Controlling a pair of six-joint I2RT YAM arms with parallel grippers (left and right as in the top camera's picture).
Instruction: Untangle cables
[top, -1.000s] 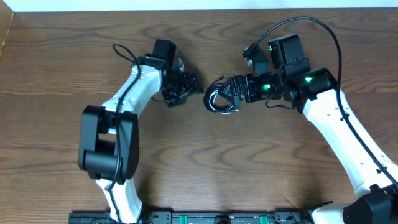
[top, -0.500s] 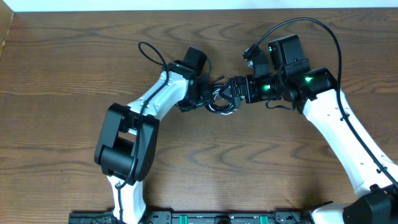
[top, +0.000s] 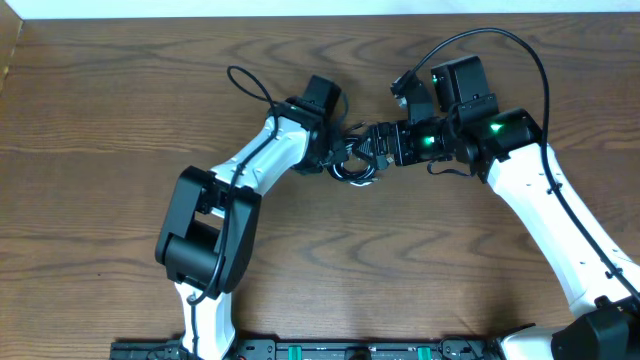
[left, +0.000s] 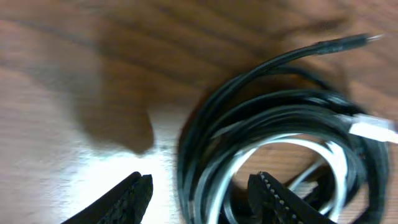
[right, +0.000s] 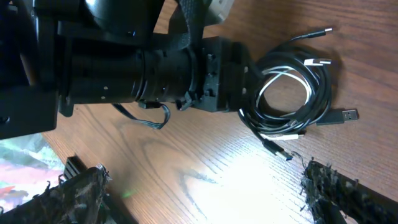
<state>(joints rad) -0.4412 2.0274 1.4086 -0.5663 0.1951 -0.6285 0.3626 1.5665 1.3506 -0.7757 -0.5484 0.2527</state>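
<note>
While the right hand (right: 202, 180) gaped open nearby, we saw the left hand (left: 200, 186), parted, astride one edge of the cables (left: 196, 155).

Blurred left-wrist close-up of cables (left: 205, 149); bright glare on table (left: 112, 162).

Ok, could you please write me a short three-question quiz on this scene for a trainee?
1. True or false: the cables lie as one coiled bundle on the table.
2. Most strands are: A white, B black, C red?
3. Whose fingers straddle part of the coil: the left gripper or the right gripper?
Key: 1 true; 2 B; 3 left gripper.
</note>
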